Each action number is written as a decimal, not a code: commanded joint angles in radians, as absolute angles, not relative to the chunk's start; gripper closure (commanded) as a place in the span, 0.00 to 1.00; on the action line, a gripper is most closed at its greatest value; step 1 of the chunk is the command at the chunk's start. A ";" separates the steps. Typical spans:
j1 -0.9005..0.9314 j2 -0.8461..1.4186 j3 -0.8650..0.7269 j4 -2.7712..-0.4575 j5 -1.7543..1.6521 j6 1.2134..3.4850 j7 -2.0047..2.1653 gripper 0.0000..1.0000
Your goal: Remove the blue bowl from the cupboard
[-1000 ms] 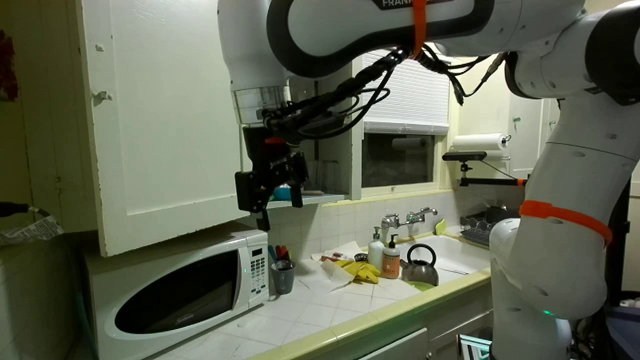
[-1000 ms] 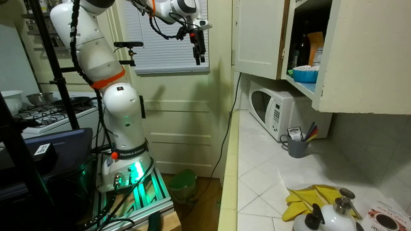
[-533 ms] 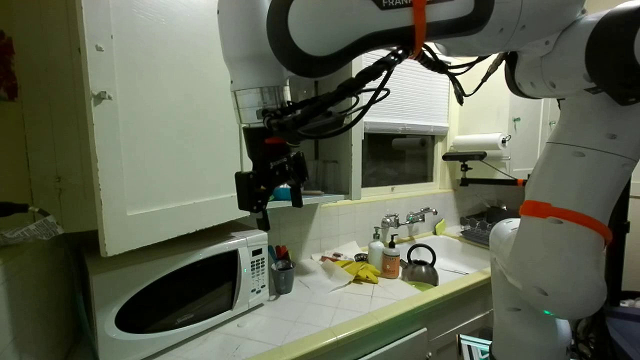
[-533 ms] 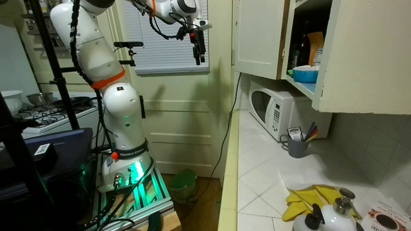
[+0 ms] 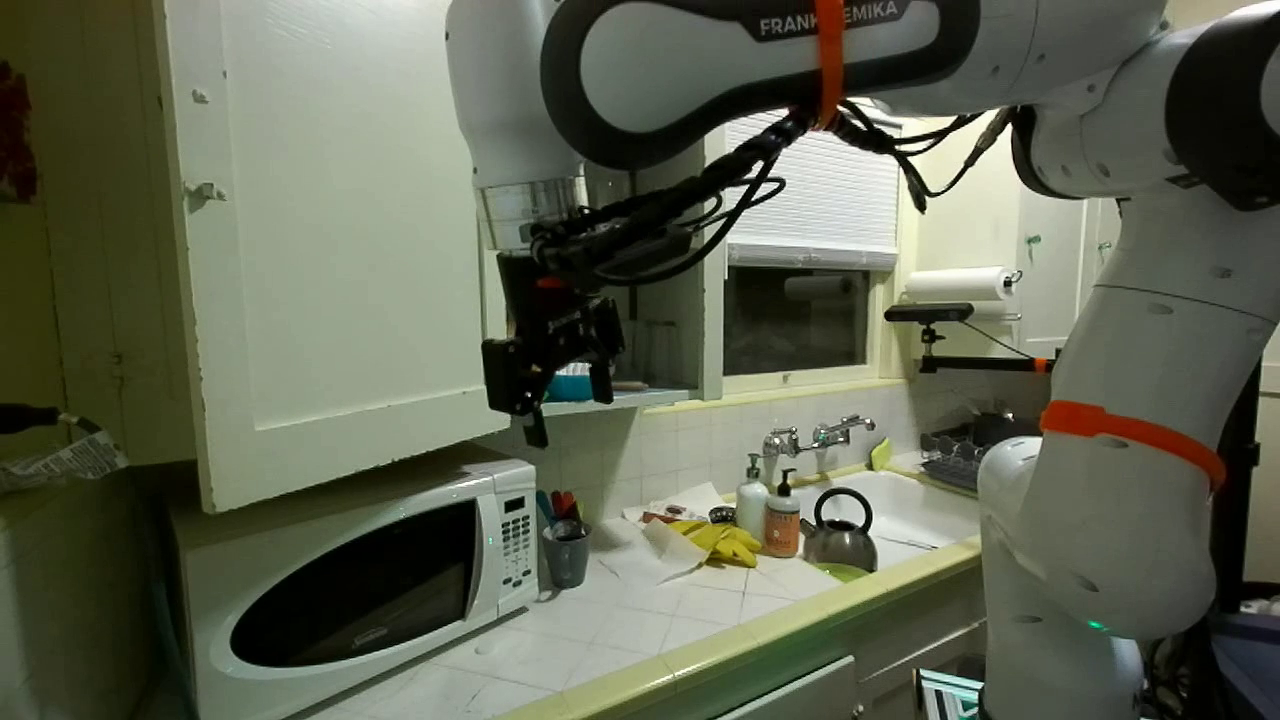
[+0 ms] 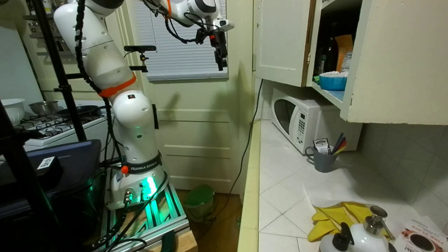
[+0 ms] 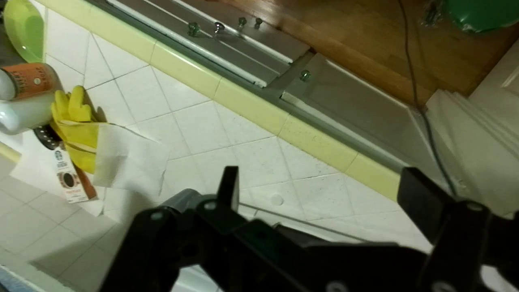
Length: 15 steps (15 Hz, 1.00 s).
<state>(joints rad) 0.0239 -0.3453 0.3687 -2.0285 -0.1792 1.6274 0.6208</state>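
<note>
The blue bowl [image 6: 332, 83] sits upright on the bottom shelf of the white cupboard [image 6: 399, 70], with something white showing above its rim. In an exterior view only part of the bowl [image 5: 572, 388] shows, between the gripper's fingers. The cupboard door [image 5: 340, 240] stands open. My gripper [image 5: 568, 410] is outside the cupboard and points down, apart from the bowl; it also shows in an exterior view [image 6: 221, 64]. In the wrist view the gripper [image 7: 322, 182] is open, with nothing between its fingers, above the counter. The bowl is out of the wrist view.
A white microwave [image 5: 360, 590] stands under the open door. A grey mug [image 6: 323, 161] with utensils, yellow gloves [image 6: 339, 217] and soap bottles [image 5: 780, 520] are on the tiled counter. A dark bottle and an orange item [image 6: 344, 49] stand behind the bowl.
The gripper has shifted slightly right in both exterior views and tilted a little. More of the blue bowl now shows past the fingers. The bowl and cupboard have not moved.
</note>
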 commanded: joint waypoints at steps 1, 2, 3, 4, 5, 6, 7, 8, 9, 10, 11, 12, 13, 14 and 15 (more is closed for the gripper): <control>0.000 -0.453 0.267 -2.113 -0.257 1.628 0.679 0.00; -0.014 -0.469 0.241 -2.126 -0.280 1.629 0.693 0.00; -0.030 -0.498 0.209 -2.138 -0.299 1.613 0.687 0.00; -0.045 -0.519 0.181 -2.146 -0.313 1.598 0.680 0.00; -0.058 -0.540 0.152 -2.156 -0.312 1.595 0.669 0.00; -0.059 -0.562 0.110 -2.170 -0.279 1.608 0.627 0.00; -0.056 -0.592 0.061 -2.189 -0.230 1.644 0.575 0.00; -0.064 -0.609 0.032 -2.202 -0.206 1.660 0.552 0.00; -0.064 -0.646 -0.009 -2.218 -0.174 1.681 0.493 0.00; -0.068 -0.660 -0.034 -2.233 -0.151 1.705 0.446 0.00; -0.072 -0.676 -0.056 -2.222 -0.117 1.681 0.396 0.00; -0.074 -0.685 -0.067 -2.224 -0.093 1.675 0.360 0.00; -0.104 -0.629 -0.025 -2.182 -0.132 1.660 0.409 0.00; -0.107 -0.644 -0.040 -2.185 -0.114 1.660 0.378 0.00; -0.107 -0.655 -0.047 -2.188 -0.106 1.660 0.364 0.00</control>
